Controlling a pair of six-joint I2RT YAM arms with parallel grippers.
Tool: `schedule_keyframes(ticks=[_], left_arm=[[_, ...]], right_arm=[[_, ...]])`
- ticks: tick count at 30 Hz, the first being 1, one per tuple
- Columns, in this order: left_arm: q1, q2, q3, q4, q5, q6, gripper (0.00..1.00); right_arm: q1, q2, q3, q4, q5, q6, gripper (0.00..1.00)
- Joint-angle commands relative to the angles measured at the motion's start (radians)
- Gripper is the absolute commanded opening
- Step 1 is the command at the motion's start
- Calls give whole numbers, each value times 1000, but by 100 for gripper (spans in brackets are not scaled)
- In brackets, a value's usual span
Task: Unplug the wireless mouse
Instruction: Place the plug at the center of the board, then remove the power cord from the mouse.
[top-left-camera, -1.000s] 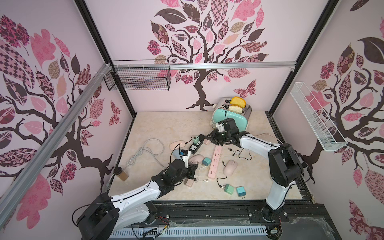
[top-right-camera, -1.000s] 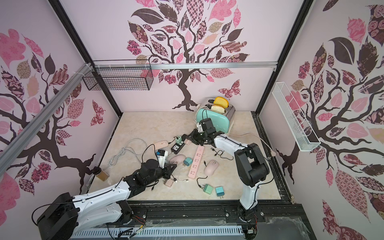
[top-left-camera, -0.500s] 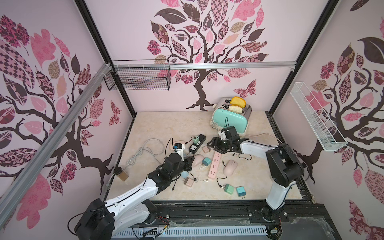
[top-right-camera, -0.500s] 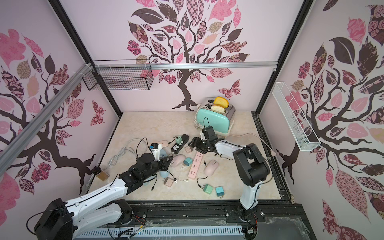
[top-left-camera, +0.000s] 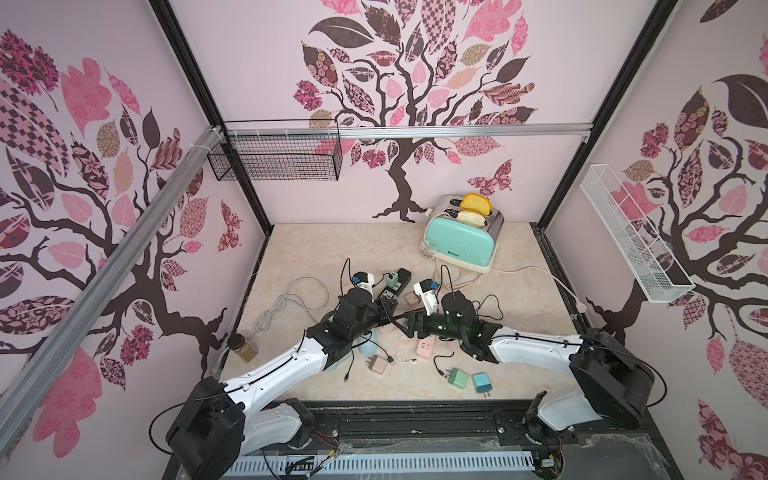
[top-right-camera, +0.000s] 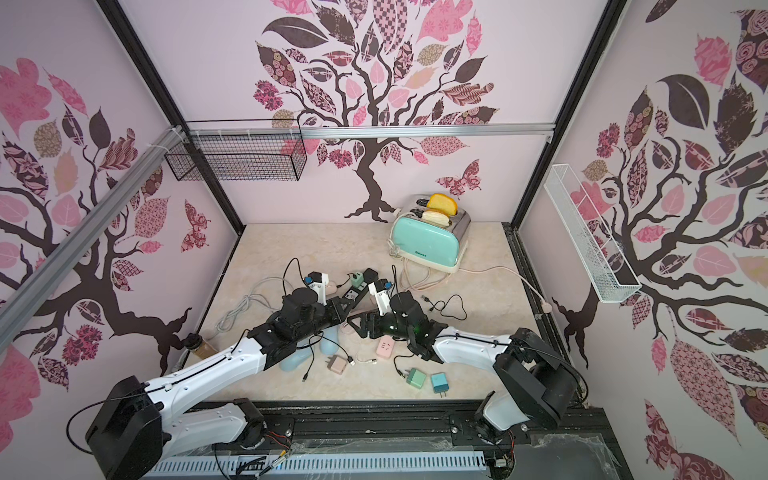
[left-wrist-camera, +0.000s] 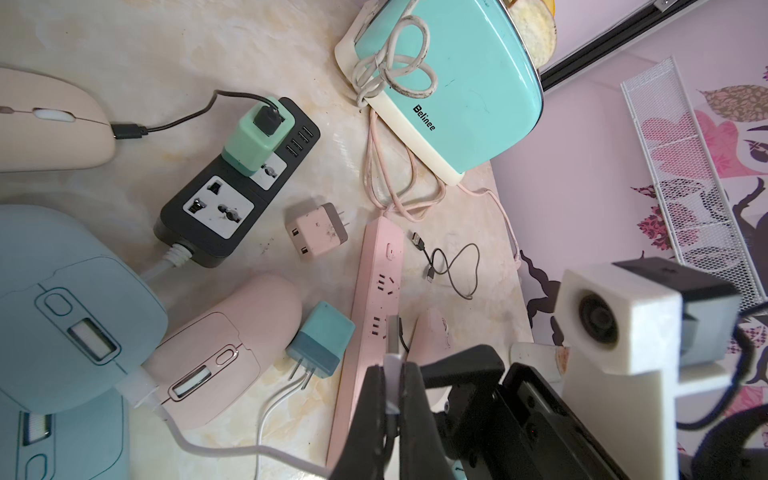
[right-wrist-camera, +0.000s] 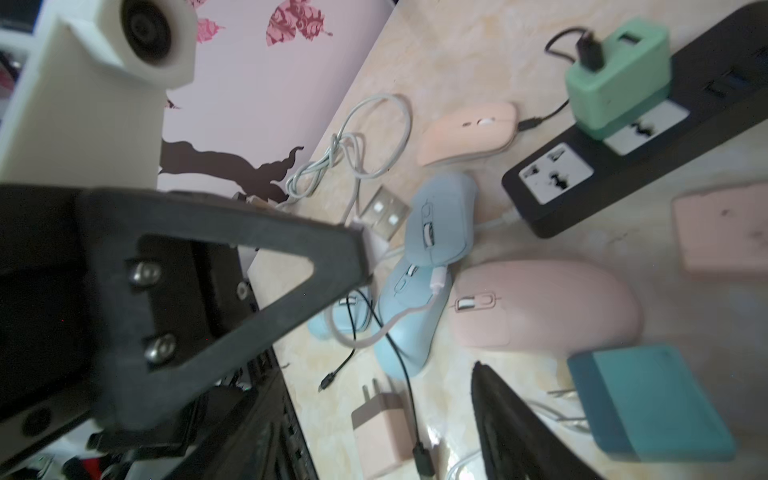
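Where the two arms meet, well in front of the toaster (top-left-camera: 459, 245), the left pincer (left-wrist-camera: 392, 370) is clenched on the USB plug (left-wrist-camera: 392, 337) of a white cable (left-wrist-camera: 137, 388). The right pincer (top-left-camera: 404, 327) stands released just beside it, gripping nothing. The cable's far end lies at a blue mouse (left-wrist-camera: 232, 328); whether it is seated there I cannot tell. Bare bench (top-left-camera: 316, 253) runs from the toaster along the back edge.
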Motion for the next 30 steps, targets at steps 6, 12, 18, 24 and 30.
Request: schedule_keyframes(ticks=[6,12,18,24,30], left_arm=[[27,26,19,23,54,-107,0],[34,50,3,68,80,-154,0],[38,48,13,73,106,-157,0],[40,59,13,86,136,-166,0],[49,-21,-9,14,59,-104,66]], right_arm=[[-5,80,61,117,55,-18,62],[-5,121,82,134,10,-3,48],[-4,140,99,126,-16,-2,28],[-11,145,134,79,-15,-15,0],[-26,134,133,32,-22,-14,0]])
